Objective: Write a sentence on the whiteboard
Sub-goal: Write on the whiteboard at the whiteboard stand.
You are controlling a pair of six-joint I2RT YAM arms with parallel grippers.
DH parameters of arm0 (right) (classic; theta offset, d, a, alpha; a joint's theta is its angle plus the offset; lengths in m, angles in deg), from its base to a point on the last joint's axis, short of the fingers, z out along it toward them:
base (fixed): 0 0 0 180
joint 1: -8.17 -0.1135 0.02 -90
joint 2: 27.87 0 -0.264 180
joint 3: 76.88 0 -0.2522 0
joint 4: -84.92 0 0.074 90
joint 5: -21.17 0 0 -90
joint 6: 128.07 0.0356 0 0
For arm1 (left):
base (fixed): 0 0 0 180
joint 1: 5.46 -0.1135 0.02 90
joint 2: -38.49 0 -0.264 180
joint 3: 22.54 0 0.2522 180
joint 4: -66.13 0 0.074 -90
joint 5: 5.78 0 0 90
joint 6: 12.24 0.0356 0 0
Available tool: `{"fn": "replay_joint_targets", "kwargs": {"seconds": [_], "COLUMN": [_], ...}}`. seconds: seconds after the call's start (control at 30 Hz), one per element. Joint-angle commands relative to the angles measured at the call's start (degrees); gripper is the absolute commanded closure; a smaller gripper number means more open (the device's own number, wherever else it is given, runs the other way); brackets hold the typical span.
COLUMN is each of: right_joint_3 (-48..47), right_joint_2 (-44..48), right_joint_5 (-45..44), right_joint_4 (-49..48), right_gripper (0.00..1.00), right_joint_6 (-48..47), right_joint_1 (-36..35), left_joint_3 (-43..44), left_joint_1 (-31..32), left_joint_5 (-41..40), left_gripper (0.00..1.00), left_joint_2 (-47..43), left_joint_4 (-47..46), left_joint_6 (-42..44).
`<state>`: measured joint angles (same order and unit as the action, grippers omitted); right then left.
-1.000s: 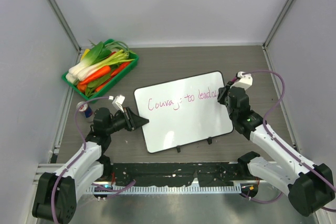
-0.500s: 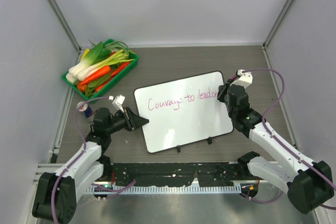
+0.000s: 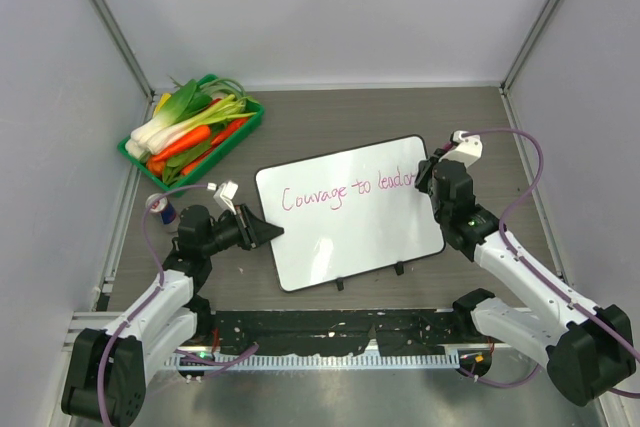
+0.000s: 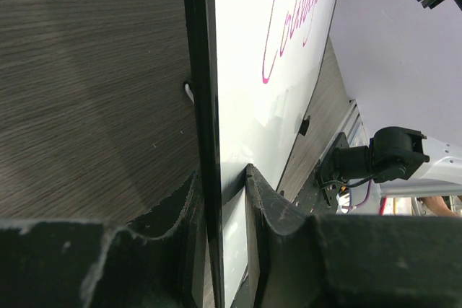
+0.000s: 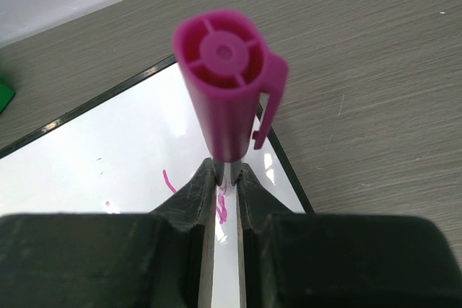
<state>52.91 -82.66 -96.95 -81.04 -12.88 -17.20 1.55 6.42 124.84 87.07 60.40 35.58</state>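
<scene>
The whiteboard (image 3: 350, 222) stands tilted up in the middle of the table, with a thin black frame and two black clips on its near edge. The sentence (image 3: 345, 192) runs across its upper half in pink cursive, reading about "Courage to leader". My left gripper (image 3: 268, 232) is shut on the whiteboard's left edge (image 4: 209, 178); its fingers (image 4: 263, 200) clamp the frame. My right gripper (image 3: 428, 175) is shut on a pink marker (image 5: 227, 99), held upright over the board's right end (image 5: 108, 156), at the end of the writing. The marker's tip is hidden.
A green tray (image 3: 252, 119) of leeks, carrots and peppers stands at the back left. A small blue and red can (image 3: 165, 209) stands by the left arm. Grey walls close in the table on three sides.
My right gripper with the marker has shifted slightly up the board. The left arm has not moved.
</scene>
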Motion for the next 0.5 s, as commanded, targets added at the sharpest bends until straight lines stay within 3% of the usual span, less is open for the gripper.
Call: {"fn": "replay_joint_targets", "kwargs": {"seconds": [0.0,0.47], "right_joint_3": [-2.8,-2.1], "right_joint_2": [-0.1,0.2], "right_joint_5": [-3.1,-3.0], "right_joint_4": [-2.6,-1.9], "right_gripper": [0.99,0.99], "right_joint_6": [-1.0,-1.5], "right_joint_1": [0.3,0.2], "left_joint_3": [0.0,0.0], "left_joint_1": [0.0,-0.1], "left_joint_5": [-1.2,-1.4], "left_gripper": [1.0,1.0], "left_joint_2": [-0.4,-0.5], "left_joint_4": [-1.0,-0.8], "left_joint_6": [2.4,2.5]}}
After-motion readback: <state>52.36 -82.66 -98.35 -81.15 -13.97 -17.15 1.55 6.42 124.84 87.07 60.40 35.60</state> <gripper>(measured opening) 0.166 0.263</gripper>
